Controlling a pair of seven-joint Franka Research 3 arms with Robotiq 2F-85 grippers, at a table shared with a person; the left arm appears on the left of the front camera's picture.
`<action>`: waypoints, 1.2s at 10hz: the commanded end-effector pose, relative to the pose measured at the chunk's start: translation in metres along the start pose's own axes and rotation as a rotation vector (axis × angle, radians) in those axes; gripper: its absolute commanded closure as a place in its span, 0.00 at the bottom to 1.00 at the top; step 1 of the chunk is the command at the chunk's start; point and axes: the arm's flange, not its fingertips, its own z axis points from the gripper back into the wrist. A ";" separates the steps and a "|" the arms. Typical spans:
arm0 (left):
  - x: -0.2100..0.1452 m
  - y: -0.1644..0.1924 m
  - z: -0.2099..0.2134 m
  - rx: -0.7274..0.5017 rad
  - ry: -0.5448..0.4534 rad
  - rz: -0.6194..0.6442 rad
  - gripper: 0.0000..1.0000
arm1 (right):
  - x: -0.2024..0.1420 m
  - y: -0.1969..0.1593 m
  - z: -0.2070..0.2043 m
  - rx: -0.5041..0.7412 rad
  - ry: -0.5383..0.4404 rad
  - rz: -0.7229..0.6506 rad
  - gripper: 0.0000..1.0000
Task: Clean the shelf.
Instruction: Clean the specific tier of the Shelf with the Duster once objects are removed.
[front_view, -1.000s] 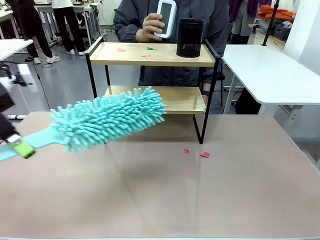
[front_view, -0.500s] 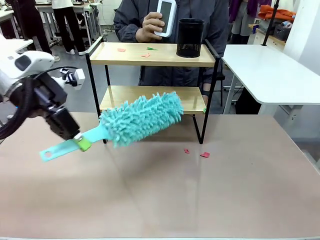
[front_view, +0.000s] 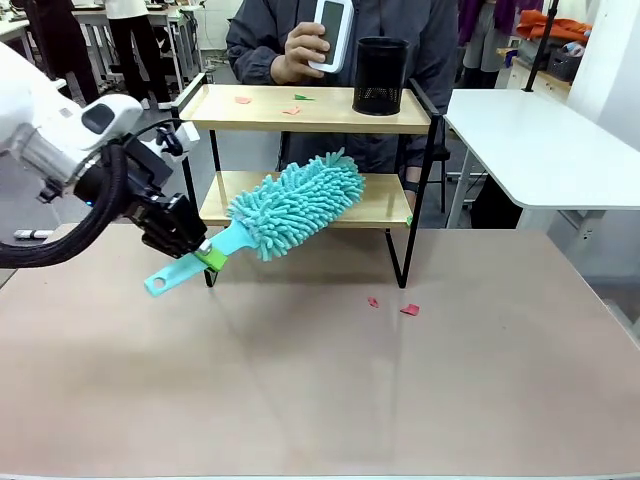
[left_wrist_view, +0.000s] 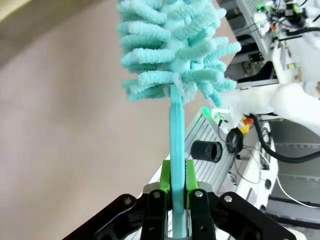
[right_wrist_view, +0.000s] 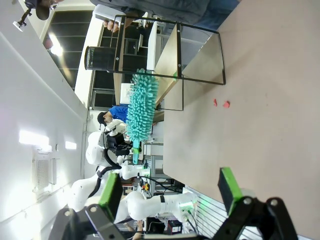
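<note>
Gripping the teal duster (front_view: 295, 203) by its handle, the left gripper (front_view: 209, 258) is clamped shut; the right gripper (right_wrist_view: 170, 190) is held open, empty. The shelf (front_view: 320, 122) is set far centre on the table. Paper scraps (front_view: 291, 110) are seen on its top board: cleaning is judged barely begun.

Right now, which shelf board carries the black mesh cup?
The upper board, with the cup at its right end; the lower board holds none.

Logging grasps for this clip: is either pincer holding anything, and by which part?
The left pincer is shut on the teal duster, clamping its flat handle about midway along. The right pincer is open, holding nothing.
</note>
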 end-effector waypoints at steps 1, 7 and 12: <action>0.032 0.001 -0.011 0.025 -0.029 -0.006 0.88 | 0.002 0.001 -0.001 0.019 -0.010 0.030 0.00; 0.063 0.008 -0.043 0.084 0.056 -0.017 0.88 | 0.002 0.001 -0.001 0.019 -0.010 0.030 0.00; 0.075 -0.002 -0.064 0.074 0.149 -0.071 0.88 | 0.002 0.001 -0.001 0.019 -0.010 0.030 0.00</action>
